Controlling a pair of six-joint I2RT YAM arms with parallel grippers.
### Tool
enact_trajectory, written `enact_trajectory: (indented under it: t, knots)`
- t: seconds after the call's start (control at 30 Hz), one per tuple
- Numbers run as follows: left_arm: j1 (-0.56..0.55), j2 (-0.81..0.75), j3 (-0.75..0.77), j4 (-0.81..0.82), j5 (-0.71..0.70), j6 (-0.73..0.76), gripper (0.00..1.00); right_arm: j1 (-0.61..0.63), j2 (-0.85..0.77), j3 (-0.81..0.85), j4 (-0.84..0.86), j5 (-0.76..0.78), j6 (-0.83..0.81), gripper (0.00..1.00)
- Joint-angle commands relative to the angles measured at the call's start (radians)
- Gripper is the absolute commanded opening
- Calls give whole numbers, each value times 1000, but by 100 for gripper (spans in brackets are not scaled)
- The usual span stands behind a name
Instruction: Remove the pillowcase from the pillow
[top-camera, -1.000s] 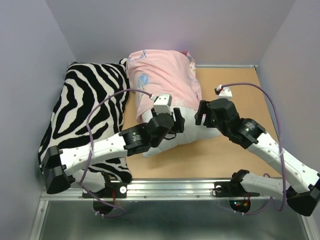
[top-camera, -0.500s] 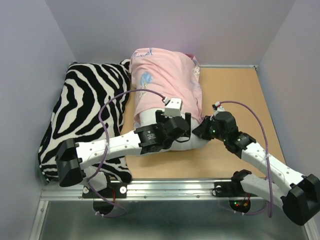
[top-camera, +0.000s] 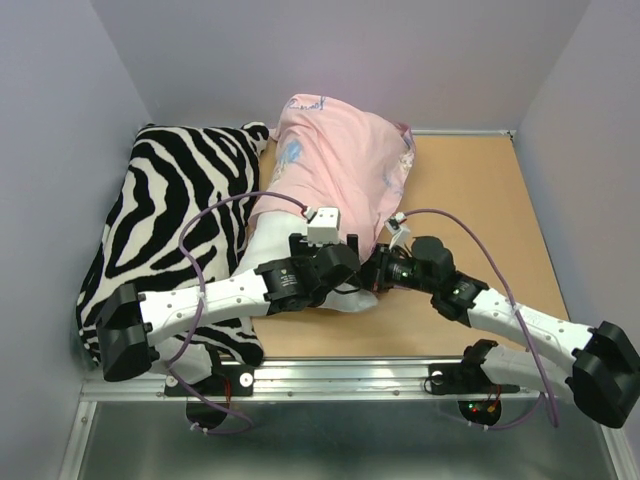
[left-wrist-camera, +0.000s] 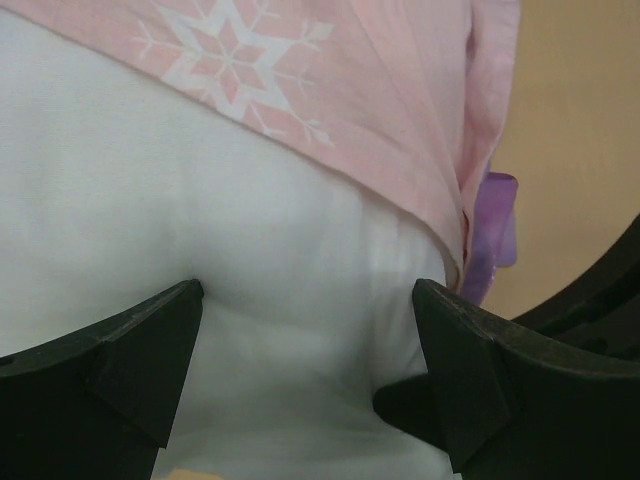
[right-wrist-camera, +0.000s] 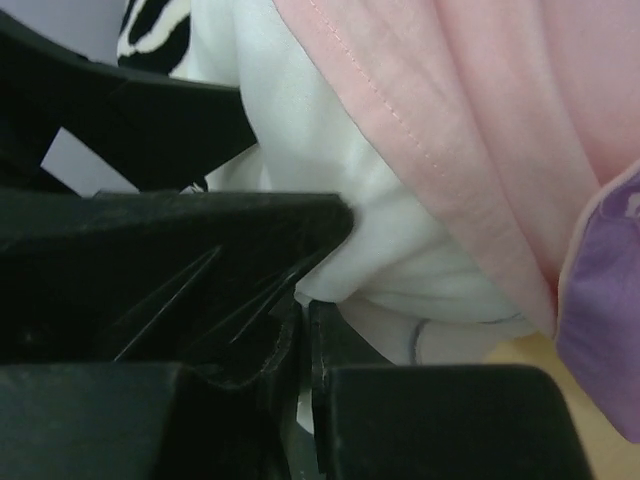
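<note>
Since a second ago both arms have dropped low and closed in at the near end, and the pillowcase (top-camera: 335, 160) has ridden back, baring more of the white pillow (top-camera: 275, 240) beside the zebra pillow (top-camera: 170, 220). Left gripper (left-wrist-camera: 307, 300) stands spread, pillow bulging between its fingers; right gripper (top-camera: 375, 272) looks pinched on the pillow's near corner, so stripping is under way, and next likely calls for holding that corner while the case is drawn rearward. No legible writing, only a snowflake print (left-wrist-camera: 235, 60), a blue picture and lettering too small to read.
</note>
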Motion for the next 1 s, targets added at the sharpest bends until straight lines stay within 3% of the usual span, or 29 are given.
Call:
enact_trajectory:
  t: [0.0,0.1,0.17,0.2,0.23,0.3,0.33,0.43,0.63,0.73,0.87,0.97]
  knots:
    - [58,-10,-107,87,102,-15,99,83,10,16,179,-68,-7,5]
    - [125,-27,-207,227,232,13,99,114,20,2,193,-74,-39,4]
    - [150,-11,-236,265,273,31,91,128,25,11,155,-50,-70,4]
    - [158,-4,-238,269,282,33,83,129,24,19,135,-39,-84,4]
    - [164,3,-241,269,288,36,56,131,21,26,110,-26,-99,9]
    - [175,-1,-251,273,296,36,23,130,5,54,-12,62,-131,21]
    - [184,-7,-268,273,296,33,0,130,-15,83,-104,133,-171,40]
    - [192,-55,-303,269,299,25,0,131,-76,144,-215,242,-222,68]
    - [192,-180,-340,212,311,11,0,128,-182,275,-485,622,-230,93]
    - [192,-231,-339,183,328,14,0,99,-104,364,-557,744,-211,95]
    - [192,-286,-339,157,337,20,0,-62,33,405,-542,579,-155,95]
    - [192,-308,-324,138,334,26,0,-119,56,379,-502,554,-115,95]
